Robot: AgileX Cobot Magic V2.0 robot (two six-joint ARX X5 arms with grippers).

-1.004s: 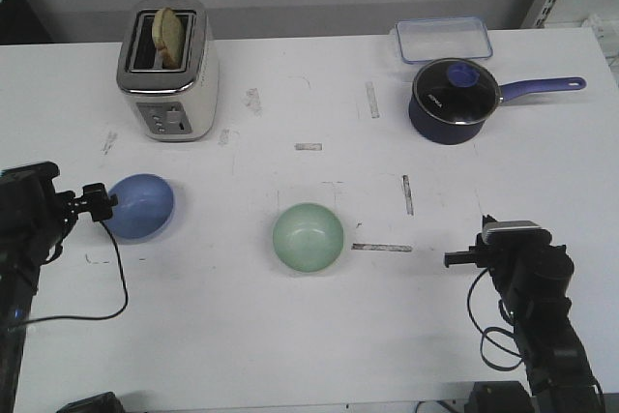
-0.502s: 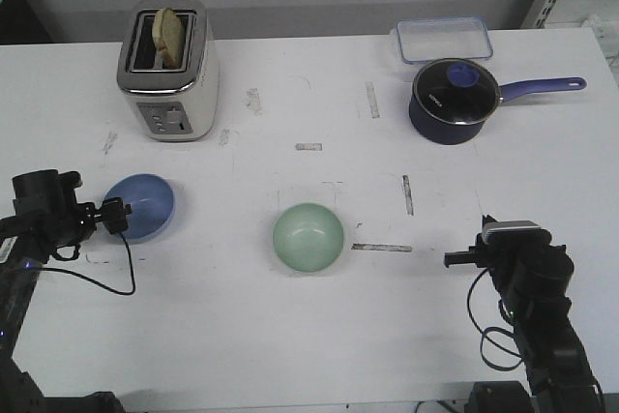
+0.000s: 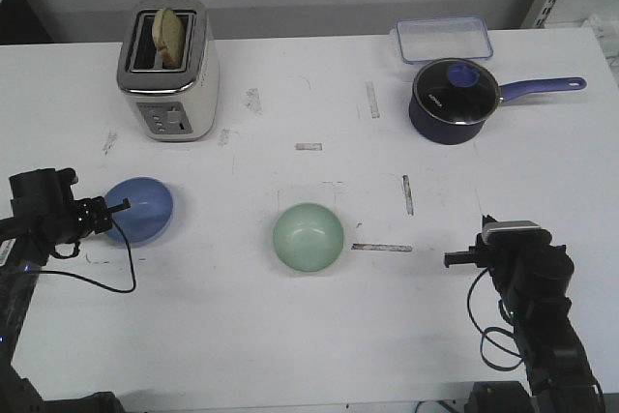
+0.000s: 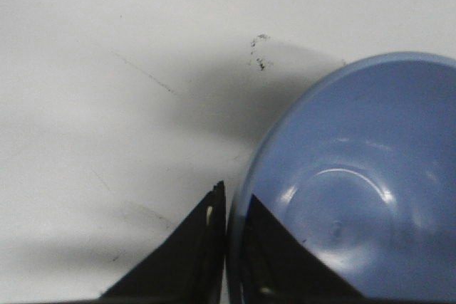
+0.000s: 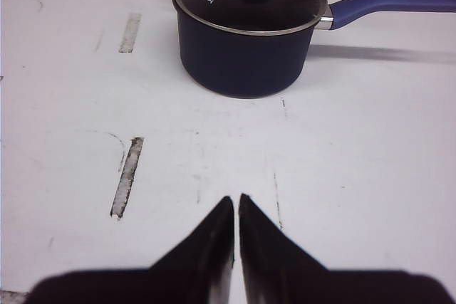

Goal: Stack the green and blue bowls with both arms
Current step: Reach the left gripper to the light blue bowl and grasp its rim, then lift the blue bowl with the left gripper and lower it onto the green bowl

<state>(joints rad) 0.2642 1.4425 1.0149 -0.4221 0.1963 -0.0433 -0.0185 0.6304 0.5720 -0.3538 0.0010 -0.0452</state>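
Blue bowl (image 3: 141,209) sits on the white table (image 3: 290,336) with the left gripper (image 4: 229,208) pinched over its rim: in the left wrist view one finger (image 4: 192,247) lies outside the wall and the other (image 4: 285,261) inside, the narrow jaws closed on the rim between them. From the front, the left gripper (image 3: 114,207) reaches in at the bowl's edge nearest the arm.

Green bowl (image 3: 308,237) rests upright well beyond the left gripper, past the blue bowl, and about as far from the right gripper (image 3: 451,260), roughly midway between the two arms.

The right gripper (image 5: 236,211) hangs above bare table with its jaws drawn together on nothing. Well ahead of its tips stands a navy saucepan (image 5: 248,32) under a glass lid, its handle (image 5: 388,3) pointing away to one side.
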